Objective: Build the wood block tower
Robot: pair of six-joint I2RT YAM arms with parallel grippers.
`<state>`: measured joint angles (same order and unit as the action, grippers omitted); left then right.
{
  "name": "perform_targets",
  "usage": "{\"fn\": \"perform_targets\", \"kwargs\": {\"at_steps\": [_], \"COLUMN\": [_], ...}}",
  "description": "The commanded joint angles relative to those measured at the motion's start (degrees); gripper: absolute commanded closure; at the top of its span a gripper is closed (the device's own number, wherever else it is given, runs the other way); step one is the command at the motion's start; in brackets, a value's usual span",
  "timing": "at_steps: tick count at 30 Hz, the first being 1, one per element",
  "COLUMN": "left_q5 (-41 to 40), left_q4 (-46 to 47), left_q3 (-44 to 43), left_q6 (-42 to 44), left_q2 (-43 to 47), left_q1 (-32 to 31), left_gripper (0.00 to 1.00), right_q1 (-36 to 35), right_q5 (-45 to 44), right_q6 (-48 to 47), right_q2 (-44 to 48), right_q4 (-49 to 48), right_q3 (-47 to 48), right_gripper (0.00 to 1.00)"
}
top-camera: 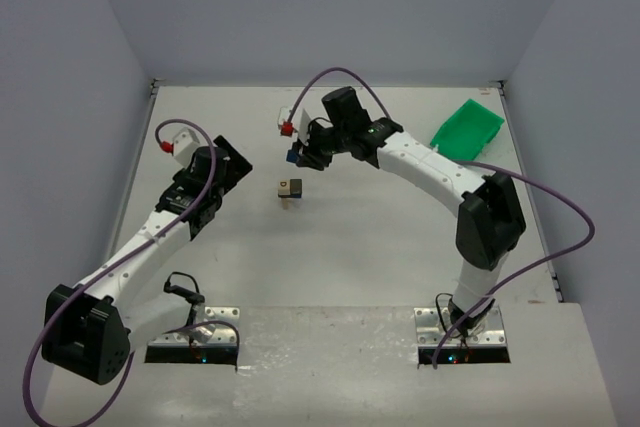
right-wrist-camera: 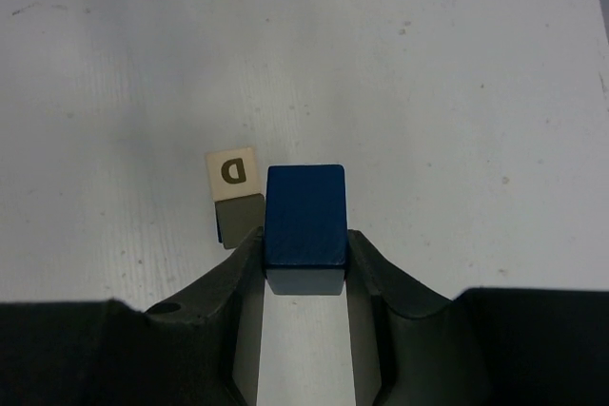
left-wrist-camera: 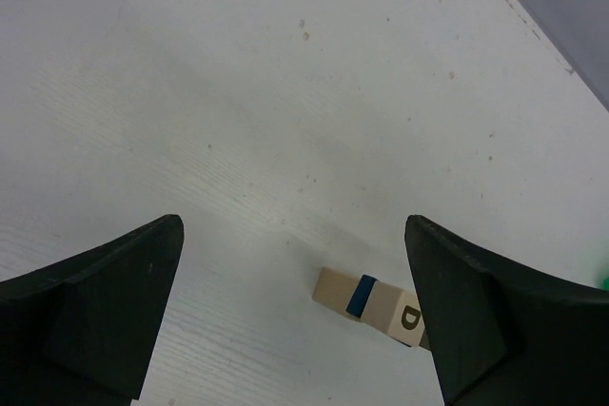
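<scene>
Tower (top-camera: pixel 290 190) stands beside right claw (right-wrist-camera: pixel 304 256) clamping blue block (right-wrist-camera: pixel 304 214); left claw (left-wrist-camera: pixel 293 230) gapes wide; green bin (top-camera: pixel 468 127) apart.

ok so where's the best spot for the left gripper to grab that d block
Grip the D block on two opposite flat side faces, coming straight down from above: it sits level with its letter face up. Approach from the side away from the right gripper, which holds a blue block near it.
</scene>
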<state>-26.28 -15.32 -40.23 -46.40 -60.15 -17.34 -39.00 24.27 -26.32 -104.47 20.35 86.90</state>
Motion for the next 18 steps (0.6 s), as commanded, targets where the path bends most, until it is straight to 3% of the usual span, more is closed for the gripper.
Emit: {"fn": "perform_targets", "kwargs": {"at_steps": [1, 9, 18], "left_q5": [-1.8, -3.9, -5.5], "left_q4": [0.4, -1.7, -2.8], "left_q3": [-0.6, -0.8, -0.6], "left_q6": [-0.5, -2.3, -3.8], "left_q2": [1.5, 1.9, 2.5], "left_q1": [-0.1, -0.1, -0.1], "left_gripper": [0.00, 0.00, 0.00], "right_q1": [-3.4, -4.9, -5.4], "right_q5": [1.8, 0.8, -1.5], "right_q6": [-4.2, -9.0, -11.6], "right_q2": [-2.7, -9.2, -11.9], "right_q4": [6.1, 16.3, 18.0], "right_q3": [6.1, 15.0, 16.9], "right_gripper": [0.75, 0.72, 0.69]}}
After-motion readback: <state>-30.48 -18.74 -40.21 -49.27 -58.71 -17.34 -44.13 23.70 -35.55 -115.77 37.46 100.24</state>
